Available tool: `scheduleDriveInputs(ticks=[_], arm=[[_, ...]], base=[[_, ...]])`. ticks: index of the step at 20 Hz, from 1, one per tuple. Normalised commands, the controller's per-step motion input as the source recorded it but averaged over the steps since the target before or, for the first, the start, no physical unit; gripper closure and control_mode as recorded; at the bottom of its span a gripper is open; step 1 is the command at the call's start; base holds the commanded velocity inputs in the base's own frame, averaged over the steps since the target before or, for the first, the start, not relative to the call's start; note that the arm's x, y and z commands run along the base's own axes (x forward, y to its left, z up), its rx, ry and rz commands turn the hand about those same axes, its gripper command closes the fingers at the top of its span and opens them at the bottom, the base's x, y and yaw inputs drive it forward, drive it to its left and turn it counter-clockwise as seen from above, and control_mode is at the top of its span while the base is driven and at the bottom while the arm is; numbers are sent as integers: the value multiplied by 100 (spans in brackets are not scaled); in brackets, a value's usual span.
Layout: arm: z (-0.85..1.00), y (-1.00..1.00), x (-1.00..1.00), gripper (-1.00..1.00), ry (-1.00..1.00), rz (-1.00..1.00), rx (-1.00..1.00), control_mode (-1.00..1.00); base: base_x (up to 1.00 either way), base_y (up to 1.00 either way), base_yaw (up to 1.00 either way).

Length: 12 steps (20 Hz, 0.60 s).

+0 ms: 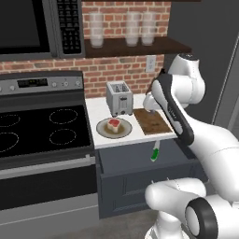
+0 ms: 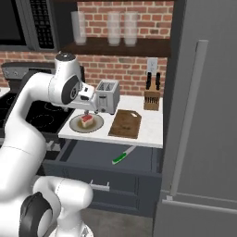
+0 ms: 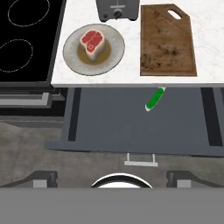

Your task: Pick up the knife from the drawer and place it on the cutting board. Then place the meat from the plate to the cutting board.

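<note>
Lying in the open drawer (image 3: 109,122), the knife (image 3: 155,99) runs diagonally, green handle outward, blade slipping under the counter edge toward the cutting board (image 3: 166,41). Right base view alone shows the knife block (image 2: 152,99). The gripper (image 3: 112,178) hovers high, jaws wide and empty.

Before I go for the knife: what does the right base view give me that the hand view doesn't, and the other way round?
Right base view alone: the knife block at the back of the counter beside the grey panel on the right, the shelf with glasses, and the arm, whose open gripper shows at the plate's far edge. Hand view alone: a straight-down look at the drawer's front handle and the stove burners. Both: knife in the open drawer, meat on the plate, toaster, bare cutting board.
</note>
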Motion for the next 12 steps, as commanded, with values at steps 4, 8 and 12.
scheduleDriveInputs(ticks=[4,8,12], arm=[[0,0,0,-100,0,0,0,100],[0,0,0,-100,0,0,0,100],[0,0,0,-100,0,0,0,100]], base=[[-2,3,0],[0,0,0],[0,0,0]])
